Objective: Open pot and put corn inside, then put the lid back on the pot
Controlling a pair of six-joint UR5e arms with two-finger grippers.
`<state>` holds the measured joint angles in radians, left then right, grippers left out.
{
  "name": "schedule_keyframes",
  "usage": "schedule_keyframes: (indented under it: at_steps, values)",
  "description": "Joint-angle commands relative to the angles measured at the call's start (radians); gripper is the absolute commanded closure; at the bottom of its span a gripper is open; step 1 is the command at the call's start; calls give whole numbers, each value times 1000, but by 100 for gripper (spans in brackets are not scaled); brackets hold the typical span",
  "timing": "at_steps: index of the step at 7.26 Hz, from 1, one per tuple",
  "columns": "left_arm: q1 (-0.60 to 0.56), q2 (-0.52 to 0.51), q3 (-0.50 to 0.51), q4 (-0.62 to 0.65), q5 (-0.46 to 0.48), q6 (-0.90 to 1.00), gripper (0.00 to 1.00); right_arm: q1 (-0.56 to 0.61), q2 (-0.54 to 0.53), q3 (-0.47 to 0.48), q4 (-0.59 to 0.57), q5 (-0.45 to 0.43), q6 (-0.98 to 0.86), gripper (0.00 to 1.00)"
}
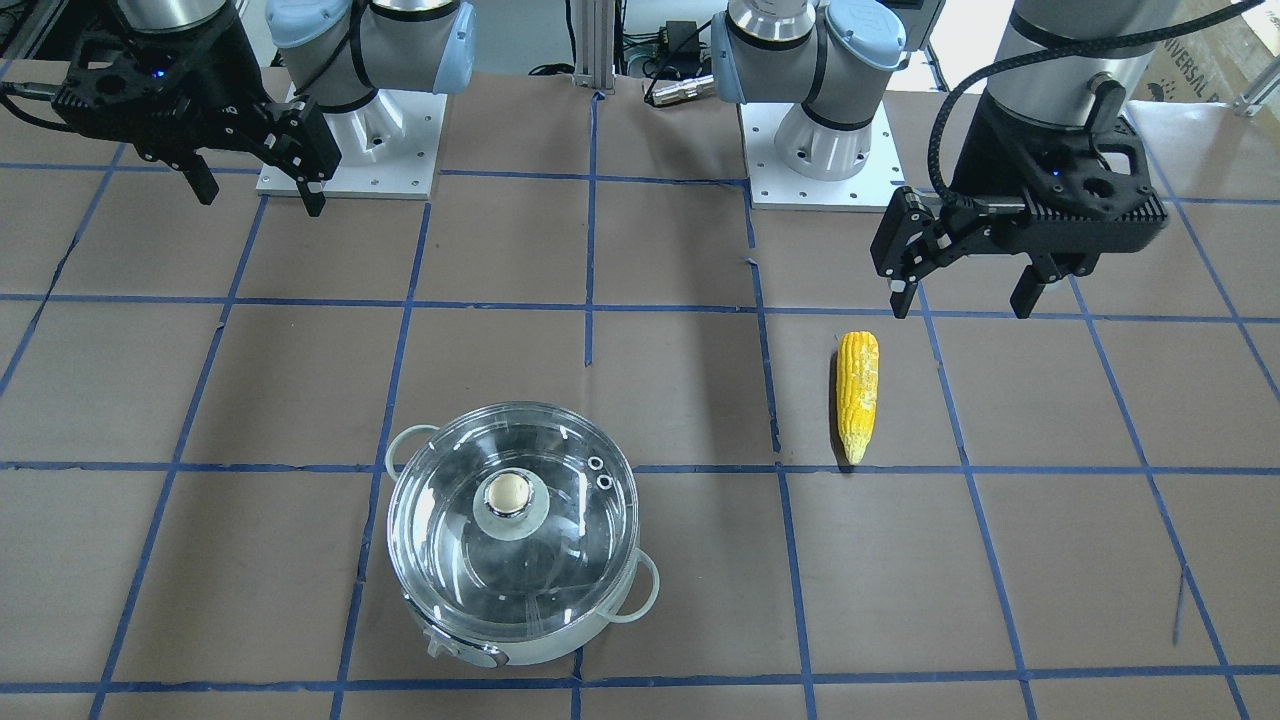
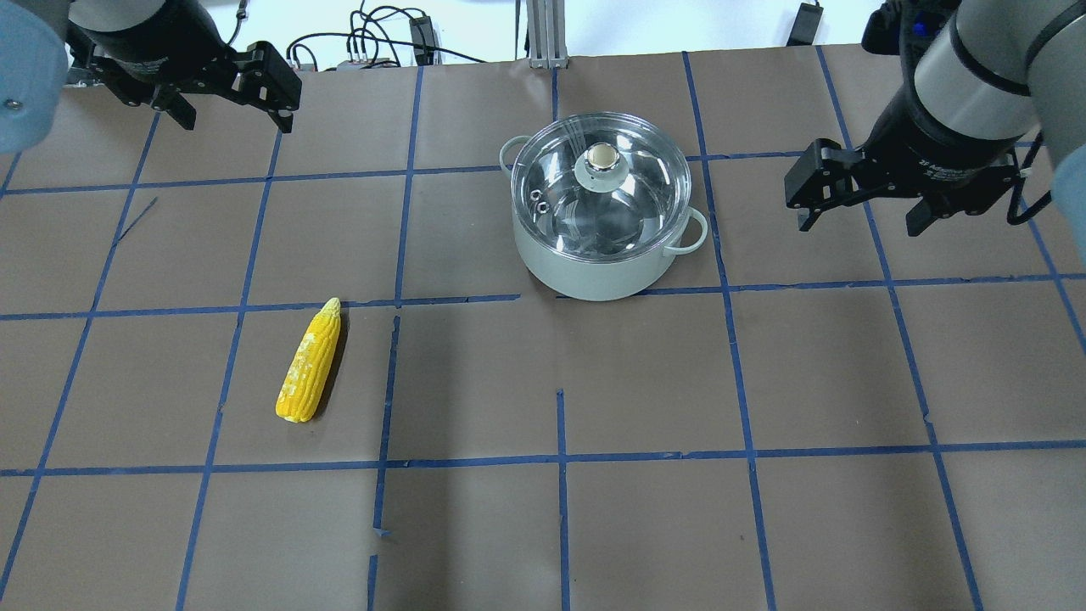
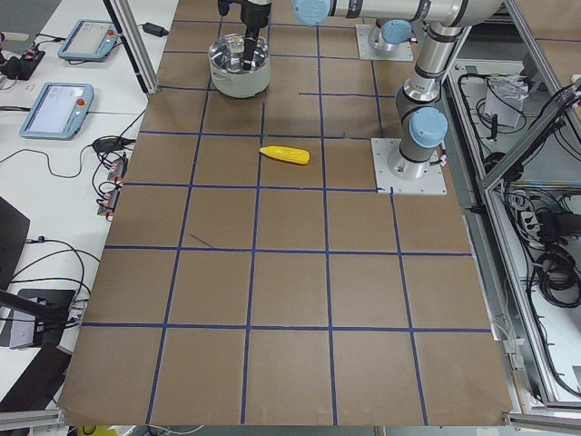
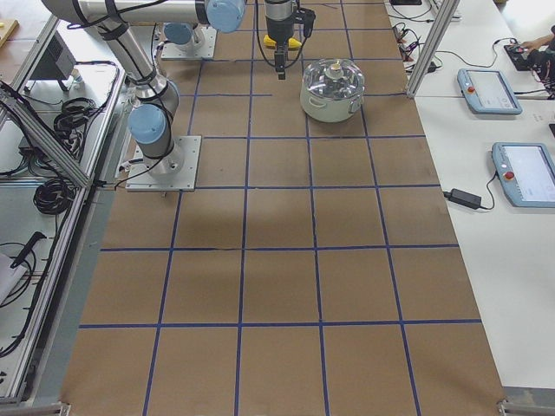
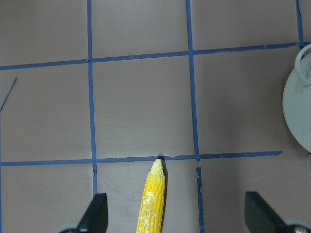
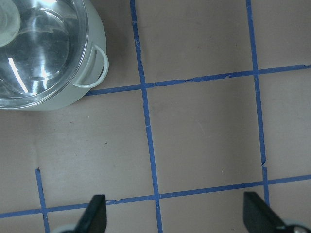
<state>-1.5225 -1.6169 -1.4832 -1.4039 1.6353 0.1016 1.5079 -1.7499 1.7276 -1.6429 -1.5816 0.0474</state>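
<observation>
Pot (image 2: 594,271): stands on the desk (image 2: 645,382) near the middle, toward the side far from the robot.
Lid (image 2: 632,216): glass dome seated on the pot rim, with the knob (image 2: 602,155) at its centre and two vent rings (image 2: 538,200) off to one side.
Corn (image 2: 309,365): lies flat on the robot's left half, well apart from the pot, tip pointing away from the robot.
Left jaws: spread and empty, raised over the corn's side of the desk. In the wrist view the cob tip sits between them.
Right jaws: spread and empty, raised beside the pot, touching nothing.
Lid handling: judged fragile, smooth and weighty. Take it by the knob only and lift straight up, since the glass would likely slip.
Corn handling: judged light, stiff and bumpy, and liable to roll. Pinch across the thick middle.
Surroundings: blue tape lines (image 2: 475,462) on brown paper; screens (image 3: 56,107) lie off to the side.
In the way: the lid itself closes the pot, and the looped handles (image 2: 691,231) jut out at the sides. Nothing lies between corn and pot.
</observation>
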Motion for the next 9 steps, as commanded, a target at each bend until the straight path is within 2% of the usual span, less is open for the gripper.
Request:
schedule_keyframes:
  at_steps: [1, 7, 9]
  values:
    - [1, 0, 0, 0, 0, 1, 0, 0, 0, 1, 0, -1, -4, 0]
    - [-2, 2, 0, 2, -2, 3, 0, 1, -3, 18, -14, -2, 6, 0]
    - [-2, 2, -2, 0, -2, 1, 0, 46, 33, -2, -24, 3, 60, 0]
